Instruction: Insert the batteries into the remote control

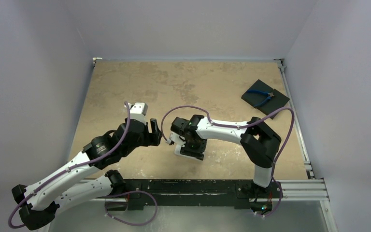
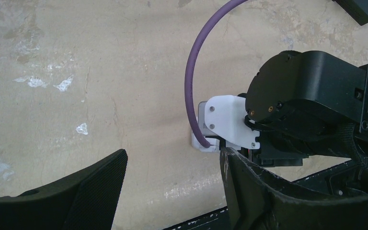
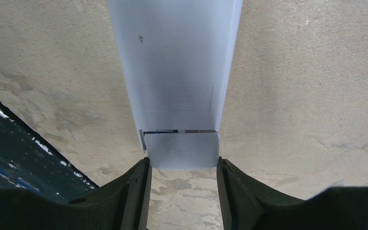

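- One remote control [image 3: 177,72]: a smooth, plain white slab, back up, with a thin seam across it near a finely ribbed panel. Its far end is cut off by the picture's edge.
- Two claws: the right gripper [image 3: 183,165] is clamped on the remote control's near end, a black finger against each long edge. The left gripper [image 2: 172,158] is spread wide and empty, close beside it.
- One mottled tan table [image 1: 198,82], scuffed white in places.
- One black square pad [image 1: 275,104] at the far right, carrying one pair of blue-handled pliers [image 1: 261,96].
- The remote control's front is hidden.
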Controlling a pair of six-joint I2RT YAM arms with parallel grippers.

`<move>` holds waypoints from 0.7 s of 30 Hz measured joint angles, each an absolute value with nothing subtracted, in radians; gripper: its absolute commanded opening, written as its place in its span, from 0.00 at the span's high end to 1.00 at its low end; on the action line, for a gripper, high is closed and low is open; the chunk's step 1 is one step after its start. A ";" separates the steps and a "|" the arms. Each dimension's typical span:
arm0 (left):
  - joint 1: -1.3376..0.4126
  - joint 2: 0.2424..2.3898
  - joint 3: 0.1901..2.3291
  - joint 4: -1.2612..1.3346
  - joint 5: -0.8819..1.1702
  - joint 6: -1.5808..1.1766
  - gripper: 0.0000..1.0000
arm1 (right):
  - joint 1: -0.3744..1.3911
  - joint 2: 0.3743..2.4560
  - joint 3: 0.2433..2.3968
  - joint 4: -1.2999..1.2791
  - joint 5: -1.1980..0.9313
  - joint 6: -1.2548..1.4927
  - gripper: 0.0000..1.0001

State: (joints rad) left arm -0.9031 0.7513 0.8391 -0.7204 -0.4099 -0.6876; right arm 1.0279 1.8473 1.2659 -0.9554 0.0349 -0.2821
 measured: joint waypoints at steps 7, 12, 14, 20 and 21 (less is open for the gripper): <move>-0.903 0.748 0.839 -0.720 -0.405 -0.687 0.29 | 1.031 1.850 1.279 -0.967 0.035 -0.279 0.83; -0.903 0.741 0.839 -0.720 -0.404 -0.687 0.29 | 1.036 1.860 1.291 -0.980 0.035 -0.272 0.84; -0.903 0.738 0.839 -0.720 -0.404 -0.687 0.29 | 1.036 1.860 1.295 -0.983 0.034 -0.269 0.84; -0.903 0.734 0.839 -0.720 -0.402 -0.688 0.29 | 1.036 1.865 1.307 -0.993 0.031 -0.240 0.84; -0.903 0.733 0.839 -0.720 -0.400 -0.687 0.29 | 1.036 1.869 1.310 -0.995 0.031 -0.233 0.85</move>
State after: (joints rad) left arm -0.9031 0.7330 0.8391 -0.7200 -0.4004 -0.6872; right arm 1.0363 1.8687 1.3102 -0.9951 0.0311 -0.2329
